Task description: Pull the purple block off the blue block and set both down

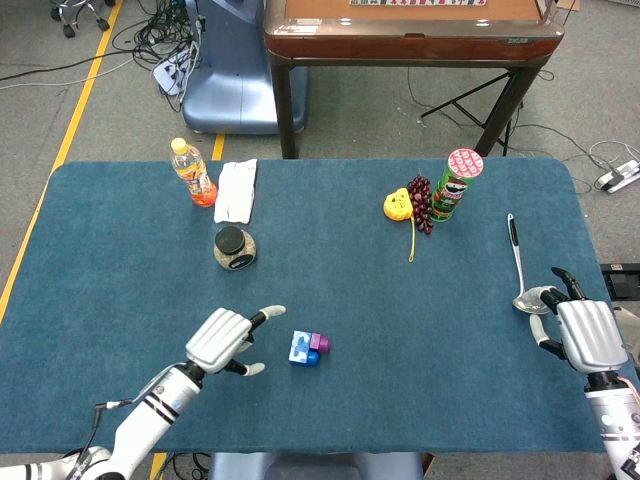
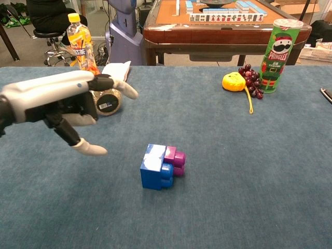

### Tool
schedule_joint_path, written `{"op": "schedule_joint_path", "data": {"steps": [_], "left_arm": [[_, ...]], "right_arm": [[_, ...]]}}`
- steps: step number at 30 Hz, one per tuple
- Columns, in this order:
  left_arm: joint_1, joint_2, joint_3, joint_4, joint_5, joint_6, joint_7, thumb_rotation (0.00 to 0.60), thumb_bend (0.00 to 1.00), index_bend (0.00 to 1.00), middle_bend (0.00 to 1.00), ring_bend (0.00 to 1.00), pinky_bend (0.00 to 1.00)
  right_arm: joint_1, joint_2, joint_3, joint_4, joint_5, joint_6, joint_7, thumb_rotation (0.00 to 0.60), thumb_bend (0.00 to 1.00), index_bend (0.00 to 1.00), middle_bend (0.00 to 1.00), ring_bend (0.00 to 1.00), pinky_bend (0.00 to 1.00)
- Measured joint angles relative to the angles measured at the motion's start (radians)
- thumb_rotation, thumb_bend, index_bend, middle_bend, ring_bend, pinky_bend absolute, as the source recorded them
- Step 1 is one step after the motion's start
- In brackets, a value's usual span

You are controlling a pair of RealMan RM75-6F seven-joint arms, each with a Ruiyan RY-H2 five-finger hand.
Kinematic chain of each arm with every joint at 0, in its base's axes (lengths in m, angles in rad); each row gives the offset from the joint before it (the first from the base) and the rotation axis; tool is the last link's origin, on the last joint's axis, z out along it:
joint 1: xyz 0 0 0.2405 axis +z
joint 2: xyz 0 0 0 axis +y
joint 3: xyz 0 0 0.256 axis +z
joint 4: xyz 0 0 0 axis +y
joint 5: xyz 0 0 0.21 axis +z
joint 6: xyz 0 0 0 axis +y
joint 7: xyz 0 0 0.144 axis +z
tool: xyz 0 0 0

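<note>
Near the middle of the blue-cloth table [image 1: 420,330], the small purple plastic block [image 1: 320,342] sits plugged onto the chunky blue plastic block [image 1: 302,350]. The left robot hand [image 1: 222,340] hovers just left of them, fingers spread, empty. The right robot hand [image 1: 585,337] idles far right, loosely open. Approach step; next, I'd say, comes a grip on the blue block.

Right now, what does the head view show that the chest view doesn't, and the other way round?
Only the head view shows the right hand, open beside the spoon, and the table's full outline. Only the chest view shows more than a strip of the mahjong tiles on the wooden table behind. Both show the left hand, open and apart from the joined blue block and purple block, plus the jar, orange bottle, grapes and Pringles can.
</note>
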Motion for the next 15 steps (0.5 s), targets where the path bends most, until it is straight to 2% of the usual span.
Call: {"op": "schedule_joint_path", "data": {"steps": [7, 15], "left_arm": [[-0.092, -0.065, -0.009, 0.039, -0.062, -0.066, 0.065, 0.6, 0.0, 0.13, 1.0, 0.83, 1.0], [-0.176, -0.104, -0.022, 0.082, -0.141, -0.139, 0.059, 0.6, 0.0, 0.16, 1.0, 0.84, 1.0]], "right_arm": [[0.0, -0.002, -0.002, 0.01, 0.004, -0.004, 0.006, 0.6, 0.48, 0.42, 0.46, 0.42, 0.6], [0.01, -0.015, -0.003, 0.022, 0.007, -0.018, 0.01, 0.6, 0.48, 0.42, 0.46, 0.42, 0.6]]}}
